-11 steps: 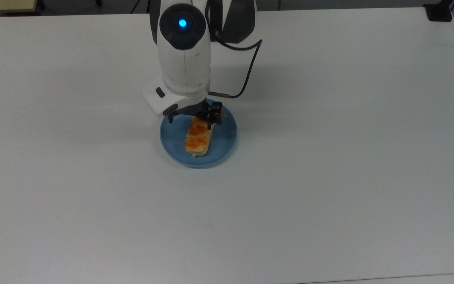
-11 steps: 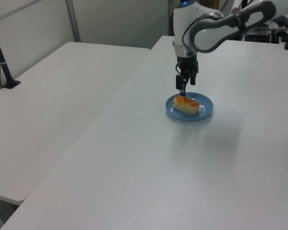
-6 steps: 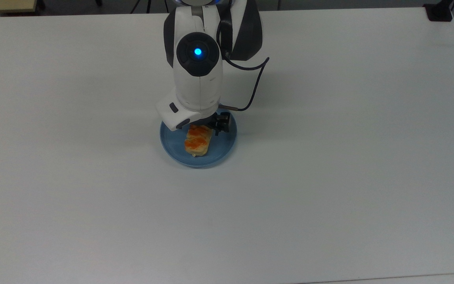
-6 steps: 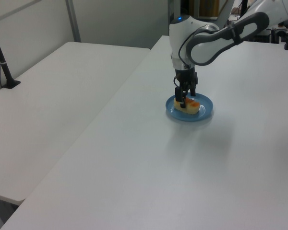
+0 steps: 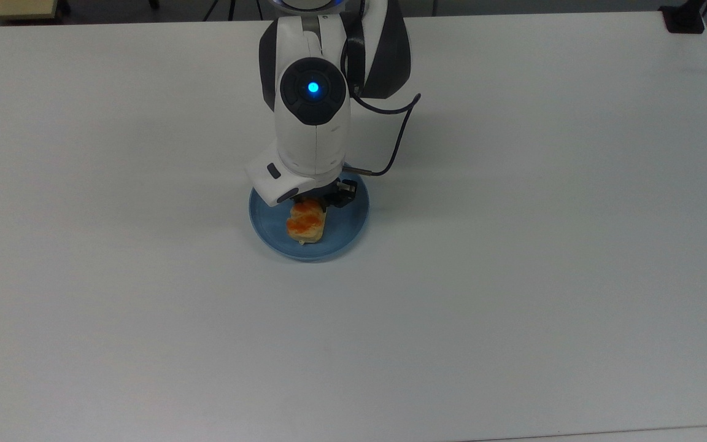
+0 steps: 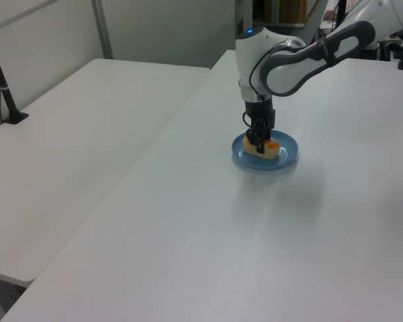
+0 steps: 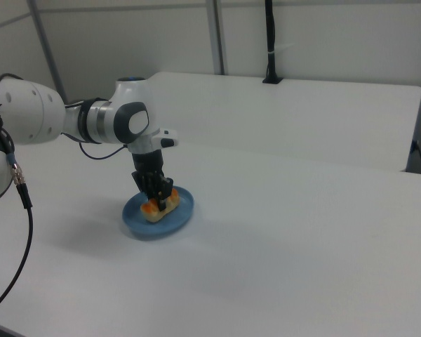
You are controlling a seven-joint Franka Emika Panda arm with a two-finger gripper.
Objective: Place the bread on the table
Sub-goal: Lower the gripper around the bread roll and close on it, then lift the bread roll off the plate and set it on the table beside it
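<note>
The bread (image 5: 305, 226), a pale-tan loaf with orange patches, lies on a round blue plate (image 5: 348, 222) in the middle of the white table (image 5: 513, 294). My gripper (image 5: 313, 201) is lowered straight down over the bread's far end, half open and closing, with one finger on each side of the loaf. The white hand hides that end of the bread in the top view. In the left view the gripper (image 6: 260, 142) stands on the bread (image 6: 270, 149) inside the plate (image 6: 289, 151). In the right view the gripper (image 7: 160, 193) straddles the bread (image 7: 161, 209) on the plate (image 7: 186, 206).
A black cable (image 5: 393, 144) loops from the wrist beside the arm. A second white table (image 6: 74, 134) adjoins on the left view's left, with a black post (image 6: 3, 87) clamped to it. A black clamp (image 5: 683, 15) sits at the table's far right corner in the top view.
The arm has come forward and down over the plate. The gripper dropped from above the bread's far end until its fingers stand around the loaf. Bread and plate have not moved.
</note>
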